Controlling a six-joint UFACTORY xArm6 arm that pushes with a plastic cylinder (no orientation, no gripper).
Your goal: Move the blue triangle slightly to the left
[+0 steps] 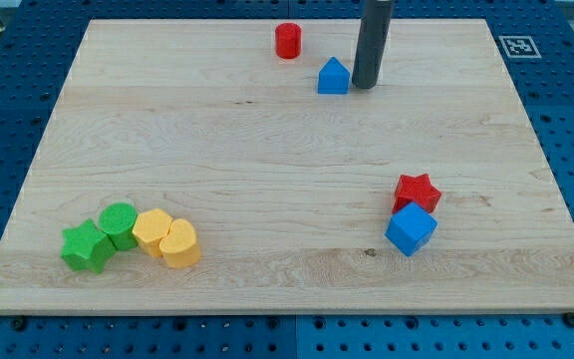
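Wooden board (267, 150) of pale, grained planks, lying on a blue perforated table (8, 120); a black-and-white marker tag (515, 46) sits at the board's top right corner in the view. Rod (373, 40): dark, straight, entering from the view's top edge and standing upright. My tip (365, 86) rests on the board just beside the right side of the blue triangle (334, 77), so close that contact cannot be confirmed or ruled out. The rod carries no jaws and holds nothing.

Blue triangle: near the view's top, slightly right of centre, its peaked side pointing up the view. Red cylinder (288, 41): up and to the left of the triangle, near it but apart, close to the board's top edge.

Lower right group: red star (417, 191) with a blue cube (411, 229) directly below it in the view, the two touching or nearly so; both well apart from my tip.

Lower left group, running left to right: green star (87, 246), green cylinder (120, 223), then two yellow blocks, the left one (151, 231) a hexagon and the right one a yellow heart (179, 243). These four are packed together in a line, neighbours touching, near the board's bottom left corner.
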